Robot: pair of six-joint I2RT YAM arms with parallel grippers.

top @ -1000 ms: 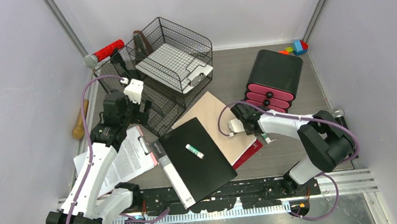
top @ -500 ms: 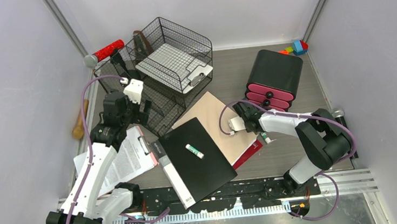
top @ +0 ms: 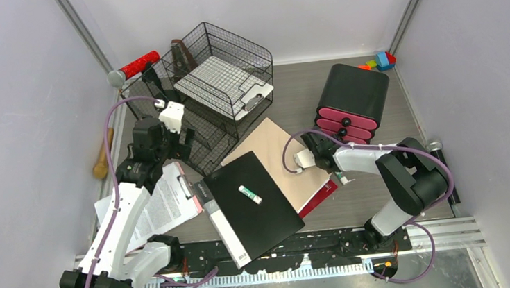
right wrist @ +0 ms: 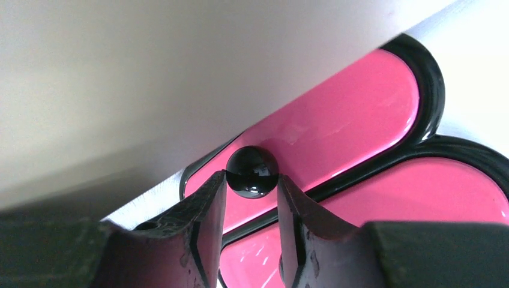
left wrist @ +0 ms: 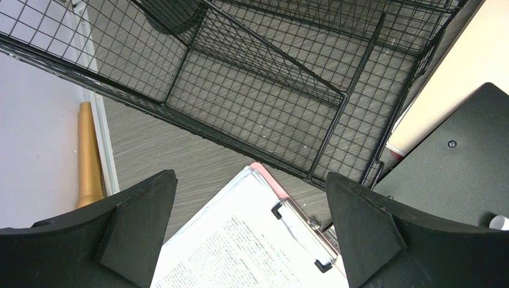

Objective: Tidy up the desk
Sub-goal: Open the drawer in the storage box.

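The desk [top: 289, 92] is a grey wood-grain tabletop strewn with items. My right gripper [top: 321, 148] sits at the lower front of the black drawer unit [top: 354, 95]. In the right wrist view its fingertips [right wrist: 252, 181] press both sides of a black round knob [right wrist: 252, 167] on a pink drawer front [right wrist: 342, 129]. My left gripper [top: 169, 155] is open and empty. It hovers over a pink clipboard with printed papers [left wrist: 240, 246], beside the wire-mesh rack [left wrist: 264, 90].
A black folder [top: 254, 210] carries a small white-green tube [top: 249, 194] and overlaps a tan folder [top: 273, 146] and a red book [top: 321, 197]. The rack [top: 221, 70] holds another clipboard. A red-handled tool [top: 135, 65], a wooden handle [top: 102, 157] and coloured blocks [top: 379, 61] lie by the walls.
My right gripper has shifted slightly towards the drawer unit's front. The left arm has not moved.
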